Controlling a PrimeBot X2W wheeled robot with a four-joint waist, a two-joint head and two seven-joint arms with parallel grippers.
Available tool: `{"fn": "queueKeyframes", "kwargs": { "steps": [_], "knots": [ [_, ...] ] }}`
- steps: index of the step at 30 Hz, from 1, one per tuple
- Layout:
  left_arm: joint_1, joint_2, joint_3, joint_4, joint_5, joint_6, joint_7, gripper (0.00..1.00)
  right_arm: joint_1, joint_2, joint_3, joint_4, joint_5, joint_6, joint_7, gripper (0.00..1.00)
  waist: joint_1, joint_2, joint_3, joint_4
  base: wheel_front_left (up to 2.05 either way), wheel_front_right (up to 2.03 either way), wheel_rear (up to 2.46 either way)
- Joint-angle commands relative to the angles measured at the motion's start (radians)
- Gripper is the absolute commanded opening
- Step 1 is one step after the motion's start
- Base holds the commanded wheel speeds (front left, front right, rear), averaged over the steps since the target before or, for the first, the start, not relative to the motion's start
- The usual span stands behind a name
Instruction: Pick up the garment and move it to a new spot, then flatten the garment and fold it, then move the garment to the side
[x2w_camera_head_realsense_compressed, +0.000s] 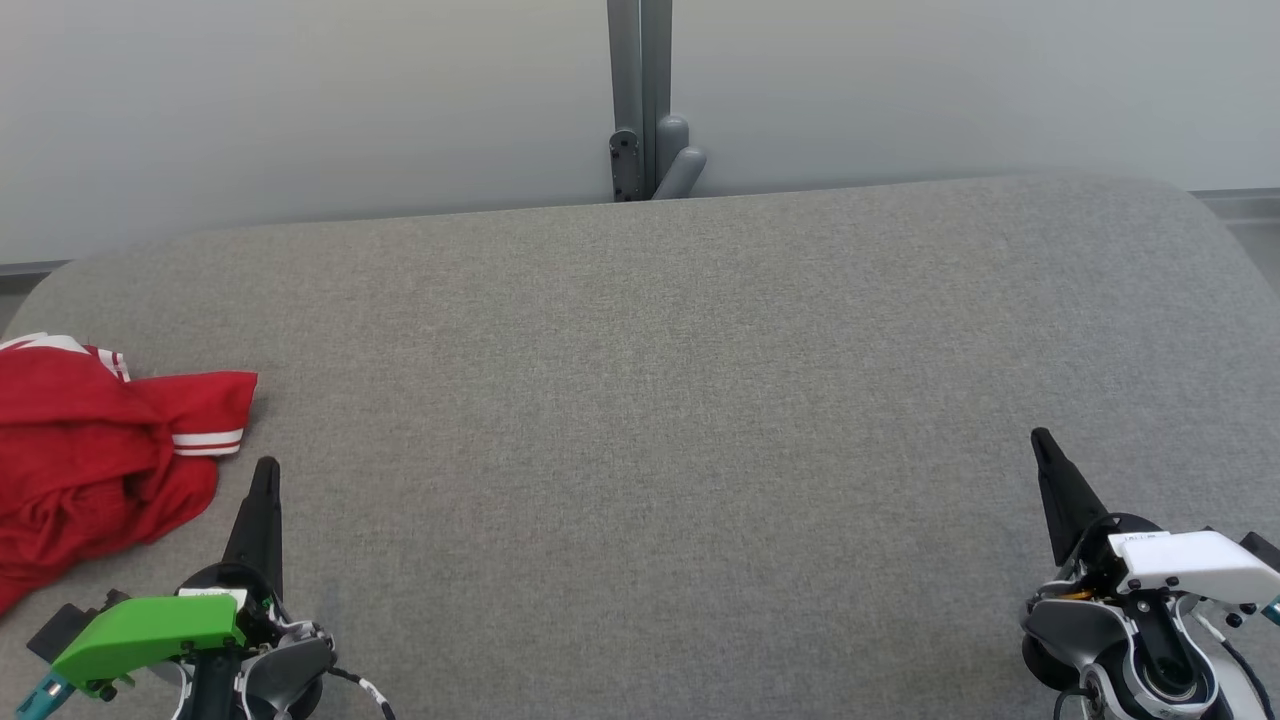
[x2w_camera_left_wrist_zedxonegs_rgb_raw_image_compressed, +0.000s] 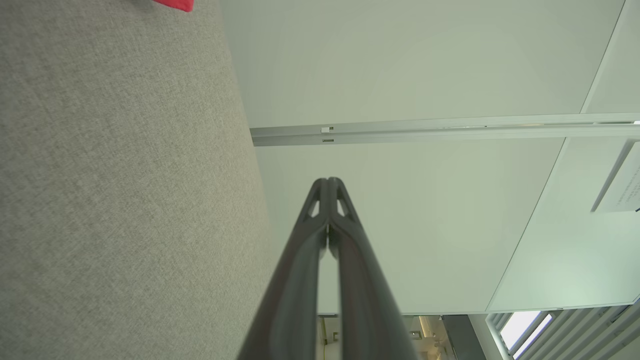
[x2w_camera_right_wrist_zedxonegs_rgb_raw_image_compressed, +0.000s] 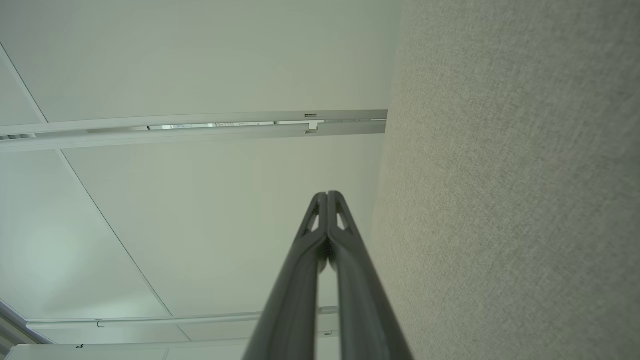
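Red garment (x2w_camera_head_realsense_compressed: 90, 450) crumpled on grey fabric surface (x2w_camera_head_realsense_compressed: 640, 400), left edge; left gripper (x2w_camera_head_realsense_compressed: 266, 466), right gripper (x2w_camera_head_realsense_compressed: 1040, 436) pressed together.

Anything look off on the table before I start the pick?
The red garment lies crumpled at the gray table's left side, not flat. Nothing else stands out; left gripper and right gripper are shut, empty.

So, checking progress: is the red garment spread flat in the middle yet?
No, the red garment lies crumpled at the left edge of the grey surface.
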Motion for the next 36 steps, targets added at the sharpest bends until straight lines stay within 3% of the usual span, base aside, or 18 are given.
{"fn": "queueKeyframes", "kwargs": {
  "steps": [1,36],
  "knots": [
    [-0.004,0.006,0.003,-0.001,-0.001,-0.007,0.002,0.0,0.007,-0.005,-0.001,-0.005,0.007,0.0,0.001,0.0,0.0,0.0,0.0,0.0,0.0,0.0,0.0],
    [-0.004,0.006,0.003,-0.001,-0.001,-0.007,0.001,0.0,0.007,-0.005,-0.001,-0.005,0.007,0.0,0.001,0.0,0.0,0.0,0.0,0.0,0.0,0.0,0.0]
  ]
}}
